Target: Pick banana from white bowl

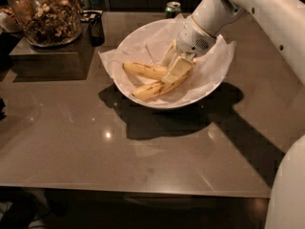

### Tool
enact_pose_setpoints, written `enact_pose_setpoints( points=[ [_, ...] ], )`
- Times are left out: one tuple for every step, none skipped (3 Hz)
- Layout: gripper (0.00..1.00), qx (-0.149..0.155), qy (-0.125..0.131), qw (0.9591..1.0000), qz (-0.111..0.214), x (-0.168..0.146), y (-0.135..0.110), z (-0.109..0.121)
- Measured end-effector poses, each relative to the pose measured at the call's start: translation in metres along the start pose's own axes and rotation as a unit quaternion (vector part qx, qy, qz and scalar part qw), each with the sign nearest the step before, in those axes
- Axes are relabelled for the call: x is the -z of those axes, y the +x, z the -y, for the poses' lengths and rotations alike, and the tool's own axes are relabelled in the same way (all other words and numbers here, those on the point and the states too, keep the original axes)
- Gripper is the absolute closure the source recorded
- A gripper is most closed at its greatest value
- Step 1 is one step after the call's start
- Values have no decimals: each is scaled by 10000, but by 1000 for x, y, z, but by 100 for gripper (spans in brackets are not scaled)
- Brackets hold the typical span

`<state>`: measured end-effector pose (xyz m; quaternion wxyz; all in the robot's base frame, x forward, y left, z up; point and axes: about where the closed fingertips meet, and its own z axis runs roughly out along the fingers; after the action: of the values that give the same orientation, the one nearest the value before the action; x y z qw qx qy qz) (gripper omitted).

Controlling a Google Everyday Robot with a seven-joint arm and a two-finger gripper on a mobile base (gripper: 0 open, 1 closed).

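Camera view has the gripper (177, 69) down inside the white bowl (200, 93), at one end of the banana (143, 70) (whether open or gripping cannot be told). Soft and light, it likely wants a gentle mid-body hold.

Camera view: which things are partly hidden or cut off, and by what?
Camera view, all items:
The banana: right end hidden behind the gripper, which is low inside the white bowl; whether it is grasped cannot be told.
The slimmer banana: right end under the gripper.
The green can: lower part behind the bowl's paper.
The glass jar: top cut off by the upper edge.
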<state>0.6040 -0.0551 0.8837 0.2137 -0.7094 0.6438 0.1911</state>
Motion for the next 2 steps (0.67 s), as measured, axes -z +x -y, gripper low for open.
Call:
enact_pose_setpoints(
  points=[
    [100, 105, 244, 9992, 283, 24, -14, -12],
    [100, 338, 731, 9959, 406, 64, -34, -41]
  ],
)
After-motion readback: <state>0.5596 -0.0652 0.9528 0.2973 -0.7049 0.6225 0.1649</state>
